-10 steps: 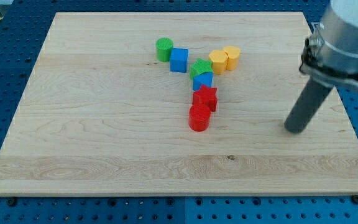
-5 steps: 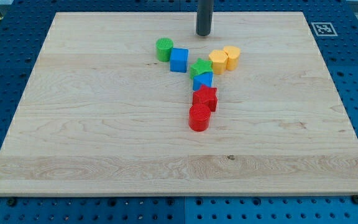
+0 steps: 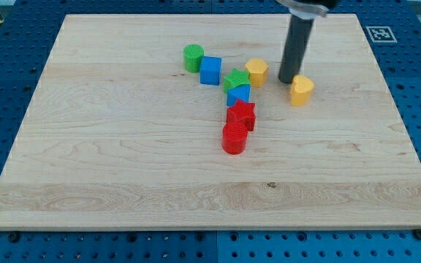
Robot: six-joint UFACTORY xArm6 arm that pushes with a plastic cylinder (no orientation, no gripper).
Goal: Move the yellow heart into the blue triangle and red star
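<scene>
The yellow heart lies alone on the board, right of the block cluster. My tip stands just to its upper left, between it and the other yellow block. The blue triangle sits below a green star. The red star touches the triangle from below. The heart is well apart from both, to their right.
A green cylinder and a blue cube stand at the cluster's upper left. A red cylinder touches the red star from below. The wooden board lies on a blue perforated table.
My tip went from the view's right to the top, then down between the two yellow blocks. The yellow heart has slid right and down, away from the other yellow block.
</scene>
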